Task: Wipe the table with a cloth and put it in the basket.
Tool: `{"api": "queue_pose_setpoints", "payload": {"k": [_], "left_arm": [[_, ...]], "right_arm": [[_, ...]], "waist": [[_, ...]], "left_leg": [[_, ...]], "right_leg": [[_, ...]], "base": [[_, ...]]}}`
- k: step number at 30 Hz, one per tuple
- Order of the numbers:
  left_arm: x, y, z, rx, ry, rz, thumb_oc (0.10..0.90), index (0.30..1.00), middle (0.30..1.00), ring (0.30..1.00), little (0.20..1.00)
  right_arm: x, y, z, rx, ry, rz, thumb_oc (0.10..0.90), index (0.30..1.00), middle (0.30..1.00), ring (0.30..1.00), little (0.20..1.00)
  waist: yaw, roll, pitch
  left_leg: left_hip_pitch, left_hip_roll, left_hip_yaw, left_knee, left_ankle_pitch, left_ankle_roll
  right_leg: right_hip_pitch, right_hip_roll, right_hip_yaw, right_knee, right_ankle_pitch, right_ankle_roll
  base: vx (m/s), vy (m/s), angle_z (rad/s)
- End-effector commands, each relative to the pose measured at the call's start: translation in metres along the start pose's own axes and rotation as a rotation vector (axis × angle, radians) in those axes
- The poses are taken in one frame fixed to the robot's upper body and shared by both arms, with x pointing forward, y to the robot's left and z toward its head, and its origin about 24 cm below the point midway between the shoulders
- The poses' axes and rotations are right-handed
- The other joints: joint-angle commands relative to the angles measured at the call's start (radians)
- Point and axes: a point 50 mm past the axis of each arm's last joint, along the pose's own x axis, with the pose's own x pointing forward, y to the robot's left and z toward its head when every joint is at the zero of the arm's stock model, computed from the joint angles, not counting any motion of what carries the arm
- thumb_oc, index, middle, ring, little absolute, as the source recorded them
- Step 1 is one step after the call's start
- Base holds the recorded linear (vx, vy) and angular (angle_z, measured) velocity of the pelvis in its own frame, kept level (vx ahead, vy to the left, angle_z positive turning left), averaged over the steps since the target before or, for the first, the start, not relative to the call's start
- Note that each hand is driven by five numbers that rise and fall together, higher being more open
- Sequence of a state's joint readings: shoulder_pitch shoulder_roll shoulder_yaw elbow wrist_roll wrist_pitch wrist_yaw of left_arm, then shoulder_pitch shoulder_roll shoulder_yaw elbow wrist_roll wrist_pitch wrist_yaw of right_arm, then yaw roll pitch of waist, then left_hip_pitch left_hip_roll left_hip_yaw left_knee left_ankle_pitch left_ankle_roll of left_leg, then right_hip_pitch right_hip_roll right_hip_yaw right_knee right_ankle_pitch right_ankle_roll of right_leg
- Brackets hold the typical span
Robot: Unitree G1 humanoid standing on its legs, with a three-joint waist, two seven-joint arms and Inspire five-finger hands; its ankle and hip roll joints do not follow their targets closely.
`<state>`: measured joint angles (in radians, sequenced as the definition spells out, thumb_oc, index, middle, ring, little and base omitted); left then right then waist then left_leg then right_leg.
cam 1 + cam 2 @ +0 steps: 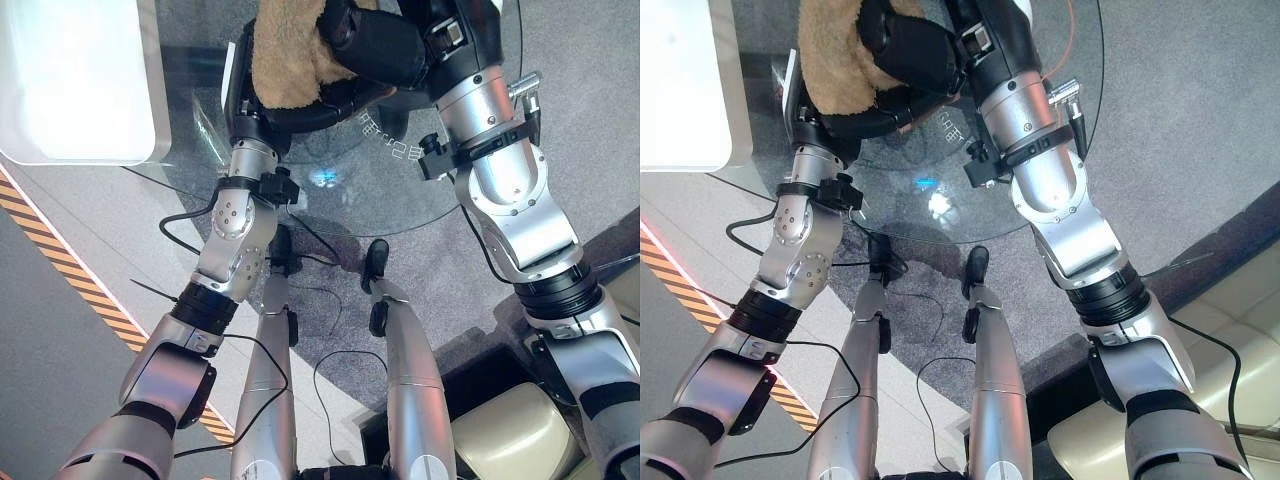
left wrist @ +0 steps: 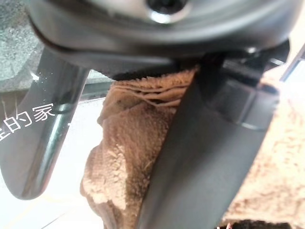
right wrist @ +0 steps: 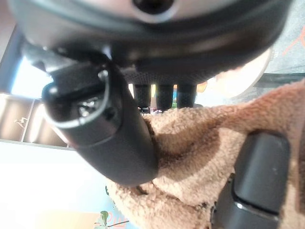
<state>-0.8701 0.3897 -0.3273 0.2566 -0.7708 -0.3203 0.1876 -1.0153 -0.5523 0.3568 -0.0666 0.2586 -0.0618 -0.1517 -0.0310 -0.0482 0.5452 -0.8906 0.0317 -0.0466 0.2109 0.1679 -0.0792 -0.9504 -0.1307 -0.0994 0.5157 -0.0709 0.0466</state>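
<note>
Cloth first: tan, fluffy terry cloth [image 1: 288,55], bunched up between both hands above the far part of the round glass counter [image 1: 400,190]. Sits draped over the dark left hand [image 1: 262,95] and pressed from the other side by the dark right hand [image 1: 375,45]. Not lying flat on the glass, just held up in a lump.

Left wrist view: folded layers of the cloth up against the palm, with a dark thumb or finger [image 2: 205,157] running across it, but fingers still open around the cloth there. Right wrist view: thick dark thumb [image 3: 102,138] lying over the pile, a row of fingertips [image 3: 164,95] poking out behind the fabric, clamped on it. Part of the left hand visible at the edge of that view, touching the cloth.

Both hands right up against each other, meeting at the cloth near the counter's far edge. White glossy rounded-corner block [image 1: 75,80] off to the robot's left, its corner just beside the glass. Grey carpet floor [image 1: 580,110] under and around the counter, orange-and-black striped tape line [image 1: 60,255] running diagonally on the left, cream cushioned seat [image 1: 510,435] down at the lower right.
</note>
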Motion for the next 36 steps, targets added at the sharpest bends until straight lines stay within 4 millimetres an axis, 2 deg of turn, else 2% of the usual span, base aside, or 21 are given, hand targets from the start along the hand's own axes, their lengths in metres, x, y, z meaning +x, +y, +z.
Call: {"api": "queue_pose_setpoints", "payload": {"k": [1,15,36], "left_arm": [[0.017,-0.045,0.069,-0.105,-0.347,-0.214,0.1,0.3,0.3,0.3,0.2],[0.017,-0.035,0.075,-0.12,-0.385,-0.169,0.1,0.3,0.3,0.3,0.2],[0.02,-0.031,0.078,-0.132,-0.412,-0.135,0.1,0.3,0.3,0.3,0.2]], "right_arm": [[0.02,-0.012,0.085,0.113,-0.423,-0.037,0.8,0.9,0.9,0.9,0.9],[0.015,-0.018,0.085,0.178,-0.448,-0.075,0.8,0.9,0.9,0.9,0.9],[0.016,-0.015,0.086,0.193,-0.446,-0.069,0.8,0.9,0.9,0.9,0.9]], "waist": [[0.024,-0.033,-0.025],[0.021,-0.035,-0.025],[0.023,-0.035,-0.025]], "left_leg": [[0.052,-0.045,0.004,0.089,-0.116,0.049],[0.048,-0.042,0.002,0.091,-0.12,0.05],[0.043,-0.041,0.001,0.087,-0.119,0.047]], "right_leg": [[0.117,0.053,0.009,-0.219,0.148,0.054],[0.113,0.055,0.012,-0.218,0.15,0.054],[0.111,0.053,0.008,-0.223,0.145,0.051]], "base": [[0.0,0.0,0.0],[0.0,0.0,0.0],[0.0,0.0,0.0]]}}
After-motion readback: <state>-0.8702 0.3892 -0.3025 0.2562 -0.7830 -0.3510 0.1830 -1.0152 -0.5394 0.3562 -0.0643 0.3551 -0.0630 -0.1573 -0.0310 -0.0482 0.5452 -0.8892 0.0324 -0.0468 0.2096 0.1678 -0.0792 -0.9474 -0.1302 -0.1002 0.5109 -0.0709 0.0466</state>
